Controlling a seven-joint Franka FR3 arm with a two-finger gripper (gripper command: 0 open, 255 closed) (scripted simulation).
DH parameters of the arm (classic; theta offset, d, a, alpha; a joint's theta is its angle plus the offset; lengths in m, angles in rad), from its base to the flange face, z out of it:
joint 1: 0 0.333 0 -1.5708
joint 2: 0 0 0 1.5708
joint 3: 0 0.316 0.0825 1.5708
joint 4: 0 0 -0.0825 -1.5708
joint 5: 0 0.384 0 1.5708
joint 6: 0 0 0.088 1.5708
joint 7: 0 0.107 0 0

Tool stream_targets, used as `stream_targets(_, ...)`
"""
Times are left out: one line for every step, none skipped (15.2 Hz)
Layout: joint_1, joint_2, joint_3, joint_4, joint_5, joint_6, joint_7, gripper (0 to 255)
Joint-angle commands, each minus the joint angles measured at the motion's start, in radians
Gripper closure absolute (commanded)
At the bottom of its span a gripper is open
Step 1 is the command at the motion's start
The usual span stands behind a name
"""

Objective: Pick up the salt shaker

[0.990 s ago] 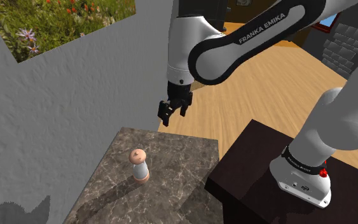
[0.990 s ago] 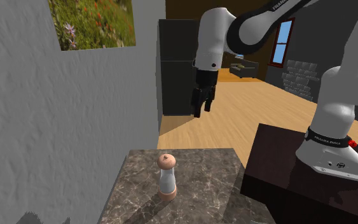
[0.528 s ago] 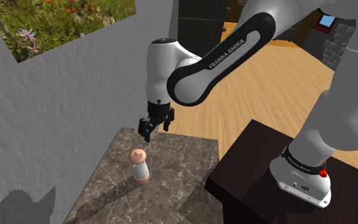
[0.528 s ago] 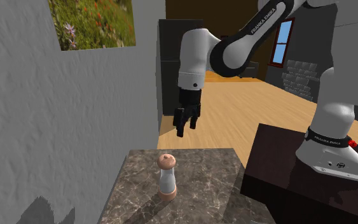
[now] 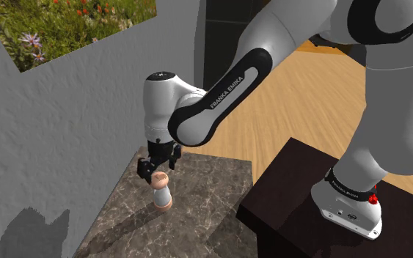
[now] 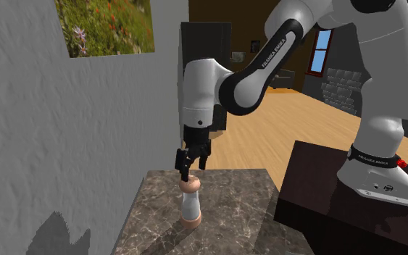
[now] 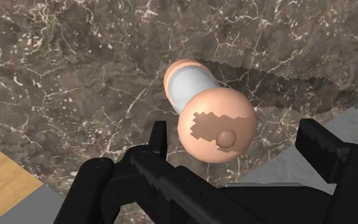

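Gripper (image 5: 153, 173) (image 6: 188, 172) (image 7: 234, 143): fingers apart, pointing down. It hangs just above the salt shaker (image 5: 161, 192) (image 6: 190, 203) (image 7: 209, 114), at about 11 o'clock of the cap in the shoulder view and 12 o'clock in the second exterior view.

Wrist view: the shaker's rounded cap sits between the two black fingers, with a gap on each side. No grasp.

Salt shaker: upright on the dark marble table (image 5: 212, 183) (image 6: 246, 195) (image 7: 75, 63). Pale body, peach-coloured cap and foot. It stands on the half of the tabletop nearer the grey wall (image 5: 72, 124).

Stand (image 5: 285, 190) (image 6: 318, 195): dark box at 3 to 4 o'clock of the shaker in both exterior views, just beside the table.

Flower picture (image 5: 65, 22) (image 6: 104, 25) hangs on the wall at about 11 o'clock of the shaker. Wood floor (image 5: 300, 95) lies beyond the table at 1 to 2 o'clock.
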Motion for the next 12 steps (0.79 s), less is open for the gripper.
stream_targets(0.01,0.027,-0.008,0.009,-0.011,0.018,0.008,0)
stream_targets(0.013,0.037,-0.012,0.009,-0.016,0.028,0.01,0)
stream_targets(0.016,0.047,-0.016,0.009,-0.02,0.038,0.012,0)
stream_targets(0.019,0.057,-0.019,0.009,-0.025,0.047,0.014,0)
stream_targets(0.022,0.067,-0.023,0.009,-0.029,0.057,0.015,0)
stream_targets(0.025,0.078,-0.027,0.009,-0.034,0.066,0.017,0)
stream_targets(0.027,0.084,-0.029,0.01,-0.036,0.072,0.018,0)
stream_targets(0.027,0.084,-0.029,0.01,-0.036,0.072,0.018,0)
stream_targets(0.027,0.082,-0.029,0.008,-0.036,0.072,0.018,255)
stream_targets(0.027,0.081,-0.029,0.007,-0.035,0.072,0.019,255)
stream_targets(0.027,0.08,-0.028,0.006,-0.035,0.072,0.019,255)
stream_targets(0.027,0.081,-0.029,0.006,-0.035,0.072,0.019,255)
